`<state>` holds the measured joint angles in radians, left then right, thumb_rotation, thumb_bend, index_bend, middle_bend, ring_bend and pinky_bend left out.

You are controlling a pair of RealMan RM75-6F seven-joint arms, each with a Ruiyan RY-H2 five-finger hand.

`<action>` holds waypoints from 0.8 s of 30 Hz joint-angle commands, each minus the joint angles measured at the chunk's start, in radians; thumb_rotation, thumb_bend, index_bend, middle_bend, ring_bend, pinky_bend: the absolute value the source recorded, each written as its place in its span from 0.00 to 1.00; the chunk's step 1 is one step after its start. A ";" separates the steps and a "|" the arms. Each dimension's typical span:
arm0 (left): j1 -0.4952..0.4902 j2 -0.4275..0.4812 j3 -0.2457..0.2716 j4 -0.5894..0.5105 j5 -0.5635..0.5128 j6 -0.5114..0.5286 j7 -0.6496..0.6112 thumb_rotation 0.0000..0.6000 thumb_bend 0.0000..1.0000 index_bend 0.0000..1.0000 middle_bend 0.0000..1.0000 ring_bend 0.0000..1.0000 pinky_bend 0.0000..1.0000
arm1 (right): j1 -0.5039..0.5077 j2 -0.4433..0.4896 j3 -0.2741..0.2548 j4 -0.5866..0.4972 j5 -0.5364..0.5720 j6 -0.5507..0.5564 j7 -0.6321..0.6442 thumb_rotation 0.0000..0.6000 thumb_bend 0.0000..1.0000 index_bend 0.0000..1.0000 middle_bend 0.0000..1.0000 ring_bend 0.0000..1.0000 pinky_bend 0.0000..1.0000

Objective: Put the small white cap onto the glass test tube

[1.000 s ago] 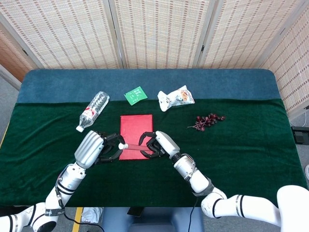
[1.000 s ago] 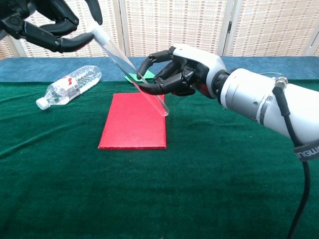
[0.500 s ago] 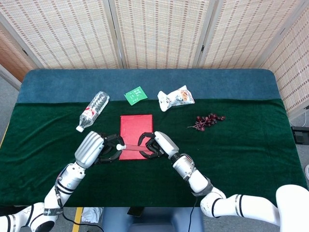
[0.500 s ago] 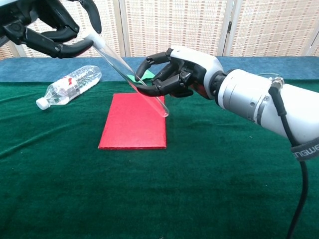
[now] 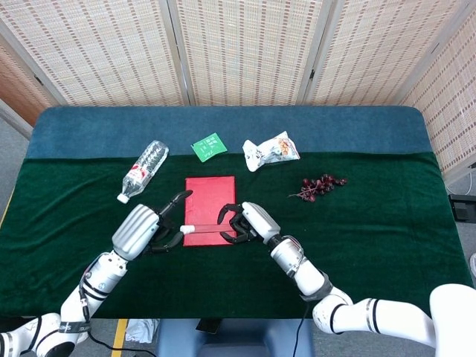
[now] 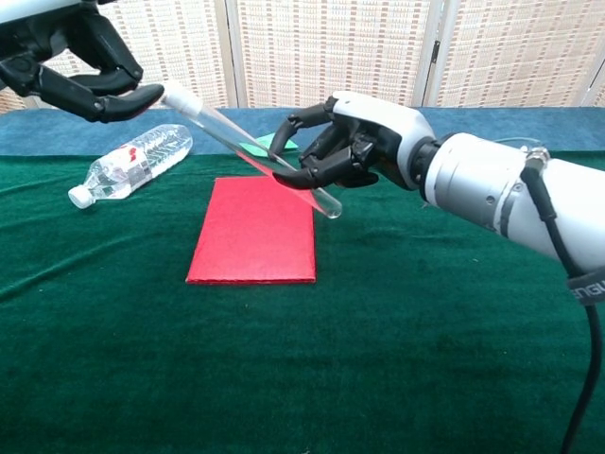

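Observation:
The glass test tube [image 6: 248, 151] slants in the air above the red book [image 6: 255, 232], its white cap [image 6: 176, 96] sitting on the raised left end. My right hand [image 6: 352, 149] grips the tube near its lower, rounded end. My left hand [image 6: 71, 68] hovers just left of the cap with its fingers apart and holds nothing; one fingertip is very near the cap. In the head view the test tube [image 5: 208, 231] lies almost level between the left hand [image 5: 140, 230] and the right hand [image 5: 249, 222], with the cap [image 5: 186, 227] at the left end.
A plastic water bottle [image 5: 143, 170] lies at the left on the green cloth. A green card [image 5: 208, 146], a snack packet [image 5: 271, 151] and a bunch of dark grapes [image 5: 320, 184] lie further back and to the right.
My left hand has let go of the tube's capped end and spread its fingers, drawing back a little. The right hand has tilted the tube flatter and shifted slightly right.

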<state>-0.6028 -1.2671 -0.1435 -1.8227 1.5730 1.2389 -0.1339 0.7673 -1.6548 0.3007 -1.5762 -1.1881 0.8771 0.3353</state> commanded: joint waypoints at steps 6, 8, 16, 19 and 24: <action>0.036 0.078 0.042 -0.004 0.010 0.000 0.002 1.00 0.50 0.00 0.96 0.74 0.81 | -0.033 0.086 -0.064 -0.032 -0.006 -0.001 -0.092 0.99 0.79 0.81 0.96 1.00 1.00; 0.051 0.090 0.051 0.011 0.004 0.009 -0.004 1.00 0.50 0.00 0.93 0.72 0.80 | -0.047 0.107 -0.094 -0.034 -0.015 0.002 -0.122 0.99 0.79 0.81 0.96 1.00 1.00; 0.100 0.105 0.058 0.075 -0.044 0.038 -0.018 1.00 0.50 0.00 0.88 0.67 0.72 | -0.109 0.118 -0.187 0.015 -0.044 0.020 -0.150 0.99 0.79 0.81 0.96 1.00 1.00; 0.110 0.105 0.057 0.088 -0.058 0.041 -0.021 1.00 0.50 0.00 0.88 0.67 0.72 | -0.123 0.101 -0.204 0.049 -0.055 0.032 -0.161 0.99 0.79 0.81 0.96 1.00 1.00; 0.121 0.105 0.061 0.096 -0.067 0.035 -0.026 1.00 0.50 0.00 0.87 0.66 0.71 | -0.139 0.070 -0.224 0.091 -0.072 0.053 -0.207 0.99 0.79 0.76 0.96 1.00 1.00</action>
<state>-0.4825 -1.1615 -0.0825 -1.7273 1.5069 1.2744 -0.1597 0.6338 -1.5766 0.0829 -1.4933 -1.2546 0.9229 0.1411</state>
